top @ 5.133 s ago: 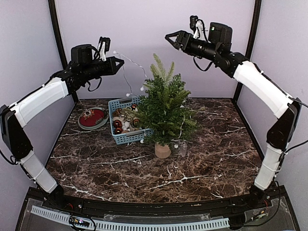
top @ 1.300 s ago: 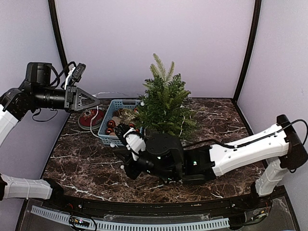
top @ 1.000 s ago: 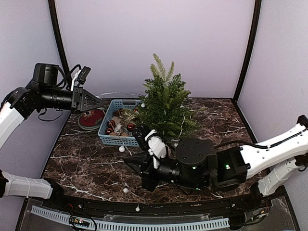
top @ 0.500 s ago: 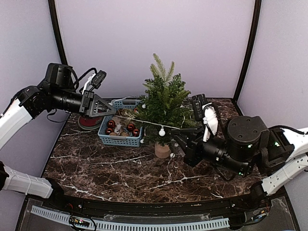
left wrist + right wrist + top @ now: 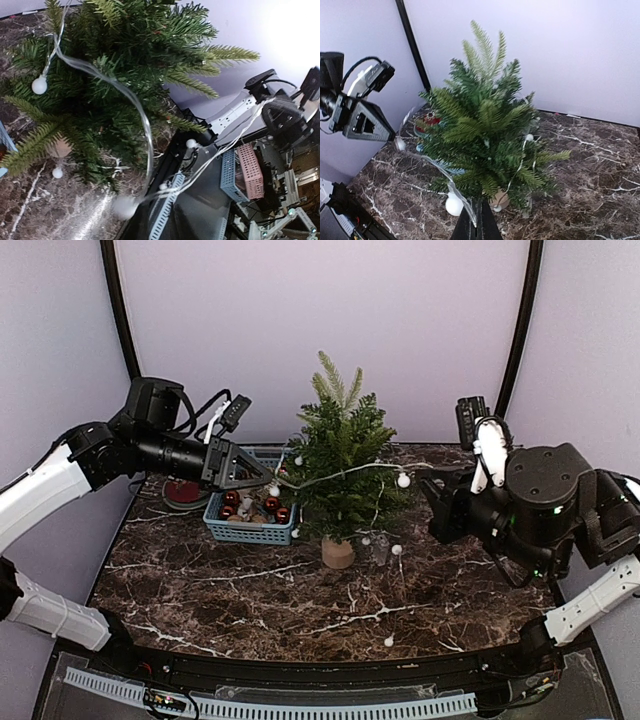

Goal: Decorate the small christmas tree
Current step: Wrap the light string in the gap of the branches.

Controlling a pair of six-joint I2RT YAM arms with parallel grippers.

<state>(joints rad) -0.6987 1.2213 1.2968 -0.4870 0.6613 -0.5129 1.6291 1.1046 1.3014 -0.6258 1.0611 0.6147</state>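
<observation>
Top external view: left gripper [image 5: 258, 478] and right gripper [image 5: 431, 491] are pinching the light string [image 5: 403, 480] tight. It is stretching across the small christmas tree [image 5: 340, 452].

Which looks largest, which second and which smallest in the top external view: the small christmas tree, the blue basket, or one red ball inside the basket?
1. the small christmas tree
2. the blue basket
3. the red ball

The differences are clear, so no two need to be tied.

A blue basket [image 5: 250, 532] sits on the dark marble desk [image 5: 250, 590] with red baubles [image 5: 268, 506] inside. Just left of the basket lies a round dish [image 5: 183, 494] with a red centre.
</observation>
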